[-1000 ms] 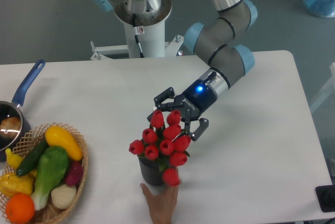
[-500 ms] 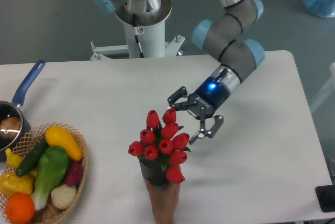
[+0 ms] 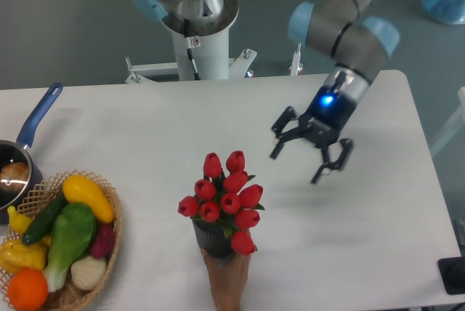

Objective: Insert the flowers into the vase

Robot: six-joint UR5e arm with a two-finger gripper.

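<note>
We see the flowers (image 3: pixel 227 191) standing in the vase (image 3: pixel 211 237); at their two o'clock the gripper (image 3: pixel 311 155) hangs empty, jaws spread wide. We judge them light and top-heavy, best grasped at the stems.

Red tulip bunch (image 3: pixel 225 193) upright in dark ribbed vase (image 3: pixel 212 237), near table's front edge.

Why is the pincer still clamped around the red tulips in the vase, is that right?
Not quite. The fixed camera shows the pincer open and empty, hanging above the table to the right of the tulips. The tulips do stand in the vase, which a hand steadies.
</note>
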